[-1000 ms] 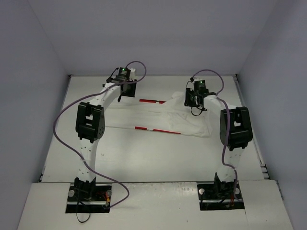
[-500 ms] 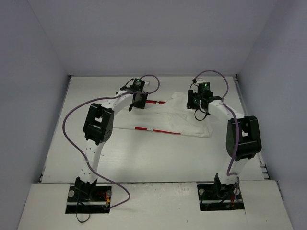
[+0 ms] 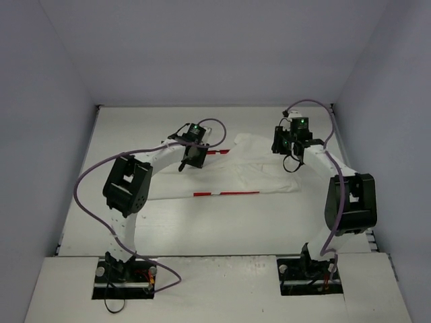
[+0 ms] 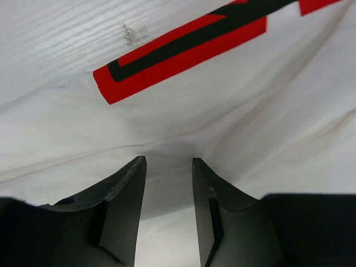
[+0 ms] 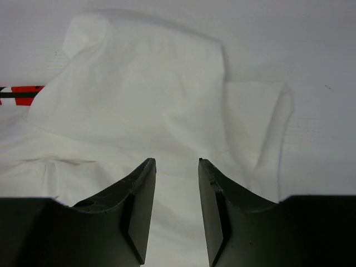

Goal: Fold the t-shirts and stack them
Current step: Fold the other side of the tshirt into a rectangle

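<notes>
You've got the shirt [image 3: 256, 168] lying across the far half of the table [image 3: 202, 229], spread wide btwn both arms, rumpled, not yet folded. The L gripper [image 4: 168, 161] sits at the shirt's left-far part. Its jaws are partway closed w/ nothing in the gap and the white cloth lying flat beneath the fingertips, so it has no pinch on the shirt yet. In your L wrist view the red print [image 4: 183, 55] w/ a dark band lies just beyond the fingers, tilted up to the right. The R gripper [image 5: 177, 161] is at the shirt's right-far corner, near the table's right edge. It has the same sort of gap, with nothing in it, and the cloth lies below the tips, so it has no grip on the shirt either. In the R wrist view a sleeve [image 5: 258, 119] sticks out to the right, flat on the table, and a bit of red shows at the far left. From the top cam you see two thin red strips: one near the L gripper, one along the shirt's near edge.
</notes>
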Robot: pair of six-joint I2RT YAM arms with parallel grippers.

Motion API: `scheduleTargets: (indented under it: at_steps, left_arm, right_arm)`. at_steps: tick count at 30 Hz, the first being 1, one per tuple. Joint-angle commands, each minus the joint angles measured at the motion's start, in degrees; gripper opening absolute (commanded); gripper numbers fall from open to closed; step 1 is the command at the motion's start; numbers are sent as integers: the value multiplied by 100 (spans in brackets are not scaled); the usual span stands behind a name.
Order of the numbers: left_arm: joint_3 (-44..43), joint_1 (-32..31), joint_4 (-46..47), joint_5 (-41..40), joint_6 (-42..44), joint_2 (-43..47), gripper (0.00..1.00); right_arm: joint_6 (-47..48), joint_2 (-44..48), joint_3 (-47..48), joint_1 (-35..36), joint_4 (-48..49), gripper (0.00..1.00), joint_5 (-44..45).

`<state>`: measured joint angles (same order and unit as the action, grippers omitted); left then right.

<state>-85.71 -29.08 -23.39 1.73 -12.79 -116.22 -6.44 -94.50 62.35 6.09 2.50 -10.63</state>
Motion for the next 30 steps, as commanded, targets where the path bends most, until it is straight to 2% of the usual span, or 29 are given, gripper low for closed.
scheduleTargets:
  at_steps: [1, 5, 10, 13, 16, 25, 30]
  left_arm:
    - [-225, -36, 185, -116, 75, 773, 38]
    - [-1222, -10, 126, 343, -48, 348, 46]
    - [-2667, -66, 47, 1027, -407, -713, 49]
    - [-3296, -118, 104, 1337, -643, -1271, 49]
    - [-3746, -199, 212, 1551, -850, -1821, 49]
    - [-4698, -274, 529, 1435, -1396, -2875, 49]
    - [-4617, -273, 974, 1480, -1414, -3097, 50]
  right_arm:
    - [400, -30, 353, -258, 154, 34, -500]
    - [591, -692, 968, -365, 145, 35, -1121]
    - [879, -1498, 1623, -380, 138, 46, -1150]
    - [873, -2011, 1921, -375, 154, 47, -1242]
    - [857, -2318, 2195, -366, 172, 47, -1122]
    - [949, -2615, 2556, -398, 168, 47, -1018]
    - [1066, -2690, 2684, -414, 164, 47, -1249]
